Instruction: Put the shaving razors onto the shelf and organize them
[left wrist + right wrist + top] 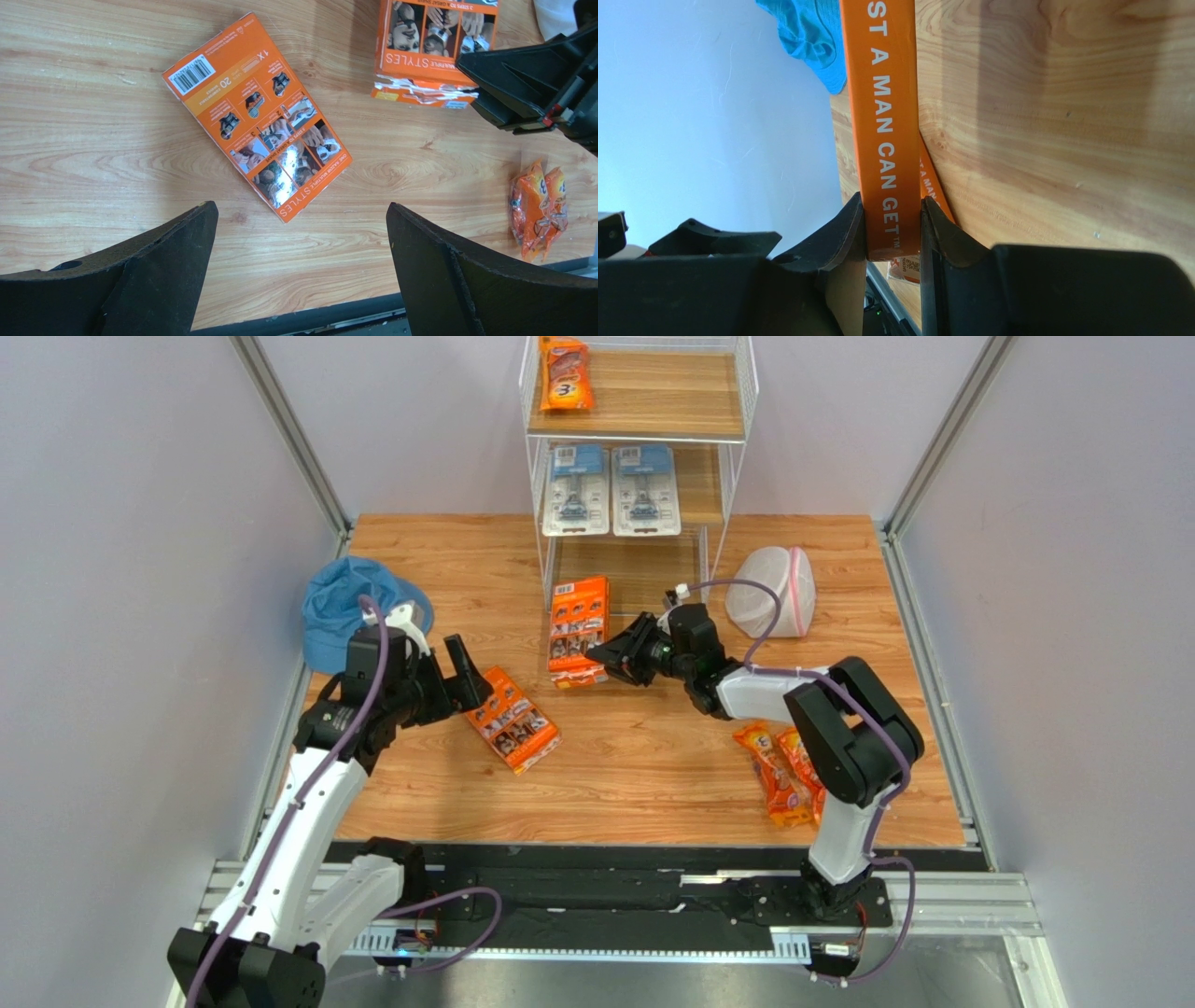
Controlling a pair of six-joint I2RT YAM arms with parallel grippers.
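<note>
Grip security matters here: the right end effector (892, 210) pinches the orange multi-pack (577, 623) across its thin edge, so I judge a level, slow slide onto the shelf (748, 392) is best. The pack sits low by the shelf's foot, its long axis pointing toward the rack. The left end effector (298, 210) hangs spread.

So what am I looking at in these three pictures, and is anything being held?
Two robot arms stand at a wooden table. The wide picture comes from a camera above; the other two from cameras on each wrist, showing black claw fingers up close. The right claw pinches a flat orange razor pack by its edge, near the white wire shelf. The left claw is open, facing another orange pack lying flat. Also on the table: orange bags, a blue hat, a white mesh bag.
</note>
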